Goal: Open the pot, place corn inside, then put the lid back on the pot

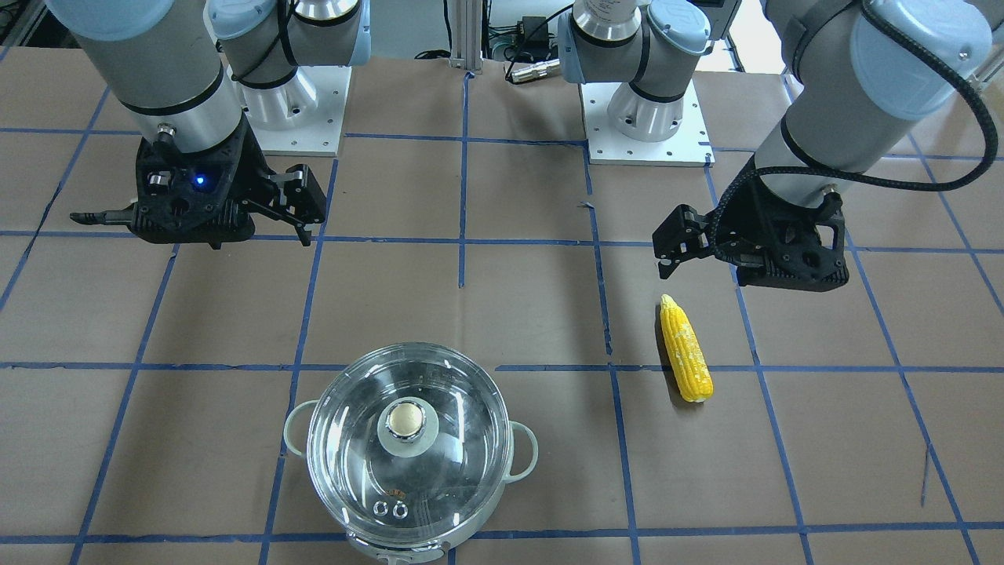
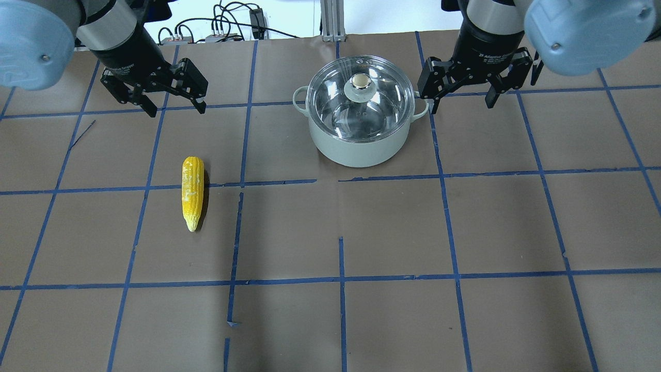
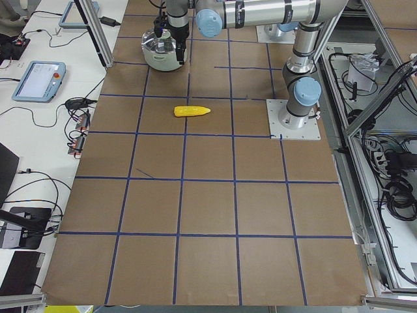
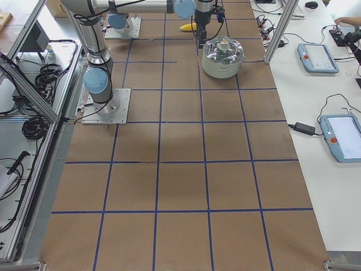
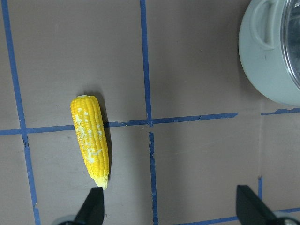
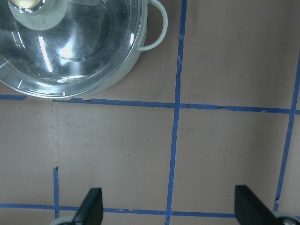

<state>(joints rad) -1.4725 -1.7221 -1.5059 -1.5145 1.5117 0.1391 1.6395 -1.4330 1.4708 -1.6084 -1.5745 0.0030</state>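
The pot (image 2: 361, 151) stands at the table's far middle with the glass lid (image 2: 379, 111) on it, cream knob (image 2: 360, 81) up. The corn (image 2: 192, 194) lies flat on the table to the pot's left, its point toward the robot. My left gripper (image 2: 177, 109) is open and empty, hovering near the corn. In the left wrist view its fingers straddle bare table (image 5: 171, 211) just past the corn's tip (image 5: 90, 140). My right gripper (image 2: 460, 106) is open and empty beside the pot's right handle. The right wrist view shows the lid (image 6: 70, 47) at upper left.
The table is covered in brown paper with a blue tape grid (image 2: 341, 279). The two arm bases (image 1: 290, 118) (image 1: 647, 118) sit at the robot's edge. Tablets (image 4: 318, 56) and cables lie on the white side bench beyond the pot.
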